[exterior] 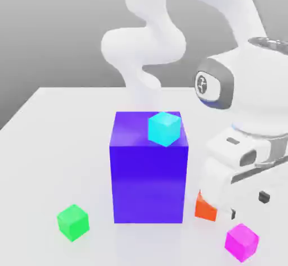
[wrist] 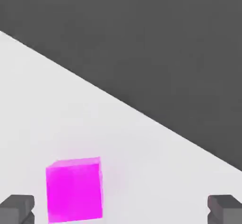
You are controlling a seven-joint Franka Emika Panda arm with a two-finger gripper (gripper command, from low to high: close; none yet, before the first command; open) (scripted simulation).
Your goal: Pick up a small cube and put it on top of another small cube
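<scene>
White tabletop (exterior: 50, 147) under a plain grey backdrop carries a big purple-blue block (exterior: 149, 177) with a cyan cube (exterior: 163, 128) on its top, a green cube (exterior: 73, 222) near its base, an orange cube (exterior: 205, 207) partly behind the arm, and the small magenta-pink cube (exterior: 242, 241) resting free at the front toward the exterior view's right. In the hand view the tool (wrist: 121, 209) is spread wide and empty, its two dark fingertips (wrist: 18, 208) flanking the field with the magenta-pink cube between them but off-centre, close to one fingertip. Judged from this, the task is at the approach stage: no grasp is made, and centring, closing, lifting and stacking all remain.
</scene>
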